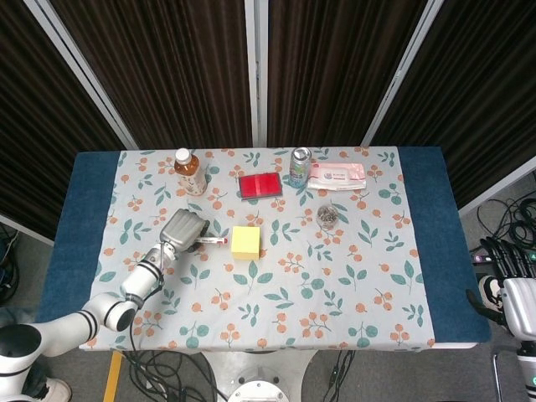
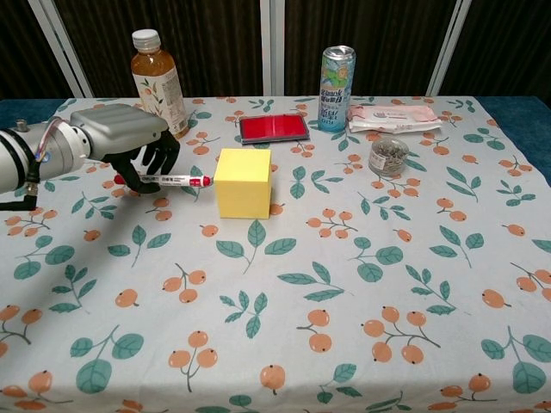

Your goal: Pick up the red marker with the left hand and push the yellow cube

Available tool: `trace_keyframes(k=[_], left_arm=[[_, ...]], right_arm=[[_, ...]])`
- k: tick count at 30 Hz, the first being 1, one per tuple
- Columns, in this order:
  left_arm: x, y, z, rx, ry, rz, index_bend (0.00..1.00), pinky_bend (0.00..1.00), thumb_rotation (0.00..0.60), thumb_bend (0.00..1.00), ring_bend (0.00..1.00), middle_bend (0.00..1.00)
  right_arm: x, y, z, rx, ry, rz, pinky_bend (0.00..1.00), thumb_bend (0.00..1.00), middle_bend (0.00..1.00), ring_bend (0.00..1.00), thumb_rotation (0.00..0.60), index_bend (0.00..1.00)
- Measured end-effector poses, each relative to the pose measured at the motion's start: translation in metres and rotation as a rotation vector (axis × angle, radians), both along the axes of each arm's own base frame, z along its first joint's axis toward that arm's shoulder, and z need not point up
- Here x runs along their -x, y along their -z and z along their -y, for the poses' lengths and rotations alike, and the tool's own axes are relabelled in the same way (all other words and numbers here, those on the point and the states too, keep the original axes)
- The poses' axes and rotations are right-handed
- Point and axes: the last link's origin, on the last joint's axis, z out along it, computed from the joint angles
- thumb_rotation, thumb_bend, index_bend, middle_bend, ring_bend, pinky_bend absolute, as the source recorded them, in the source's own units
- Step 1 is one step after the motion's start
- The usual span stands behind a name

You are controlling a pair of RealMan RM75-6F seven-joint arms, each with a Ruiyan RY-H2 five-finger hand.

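The left robot hand [image 2: 129, 138] grips the red marker [image 2: 172, 181] level, its tip at the yellow cube [image 2: 244, 182] (a pushing pose); the right robot hand's [image 1: 507, 266] state is unclear.

Yellow cube [image 2: 244, 181]; red-capped white marker [image 2: 172, 181]; silver, black-fingered left robot hand [image 2: 129, 138]; white leaf-and-berry cloth [image 2: 362, 292].
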Motion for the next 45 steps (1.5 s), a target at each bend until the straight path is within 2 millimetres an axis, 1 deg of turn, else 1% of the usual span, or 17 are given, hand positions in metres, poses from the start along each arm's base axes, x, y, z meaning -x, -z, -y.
trace_keyframes(k=[4, 7, 15, 21, 30, 35, 37, 40, 43, 45], left_arm=[[-0.002, 0.001, 0.0, 0.003, -0.002, 0.003, 0.68, 0.51, 0.6, 0.46, 0.51, 0.74], [-0.01, 0.005, -0.001, 0.01, 0.007, 0.008, 0.68, 0.51, 0.6, 0.46, 0.51, 0.74], [-0.037, 0.018, -0.007, 0.035, 0.045, 0.012, 0.68, 0.51, 0.6, 0.46, 0.51, 0.74], [-0.056, 0.03, -0.007, 0.057, 0.067, 0.012, 0.68, 0.51, 0.6, 0.46, 0.51, 0.74], [-0.084, 0.046, 0.003, 0.1, 0.095, 0.021, 0.68, 0.51, 0.6, 0.46, 0.51, 0.74], [-0.098, 0.052, 0.009, 0.109, 0.111, 0.036, 0.68, 0.51, 0.6, 0.46, 0.51, 0.74], [-0.1, 0.052, 0.01, 0.105, 0.108, 0.044, 0.68, 0.51, 0.6, 0.46, 0.51, 0.74], [-0.096, 0.046, 0.009, 0.087, 0.1, 0.046, 0.68, 0.51, 0.6, 0.46, 0.51, 0.74], [-0.084, 0.037, 0.007, 0.062, 0.089, 0.035, 0.68, 0.51, 0.6, 0.46, 0.51, 0.74], [-0.073, 0.028, 0.008, 0.042, 0.083, 0.02, 0.68, 0.51, 0.6, 0.46, 0.51, 0.73]], right_arm=[[0.0, 0.0, 0.0, 0.0, -0.003, 0.002, 0.0, 0.2, 0.07, 0.0, 0.6, 0.0], [0.0, -0.001, 0.0, 0.001, -0.003, -0.003, 0.0, 0.2, 0.07, 0.0, 0.6, 0.0], [0.0, -0.003, -0.001, 0.004, -0.001, -0.006, 0.0, 0.2, 0.07, 0.0, 0.6, 0.0], [0.0, -0.004, -0.002, 0.005, 0.002, -0.008, 0.0, 0.2, 0.07, 0.0, 0.6, 0.0], [0.002, -0.004, -0.002, 0.006, 0.005, -0.005, 0.0, 0.2, 0.07, 0.0, 0.6, 0.0], [0.002, -0.005, -0.002, 0.008, 0.007, -0.004, 0.0, 0.2, 0.07, 0.0, 0.6, 0.0], [0.002, -0.005, -0.002, 0.01, 0.007, -0.003, 0.0, 0.2, 0.07, 0.0, 0.6, 0.0], [0.002, -0.006, -0.002, 0.011, 0.007, -0.004, 0.0, 0.2, 0.07, 0.0, 0.6, 0.0], [0.002, -0.005, -0.002, 0.008, 0.005, -0.004, 0.0, 0.2, 0.07, 0.0, 0.6, 0.0], [0.002, -0.004, -0.001, 0.004, 0.002, -0.003, 0.0, 0.2, 0.07, 0.0, 0.6, 0.0]])
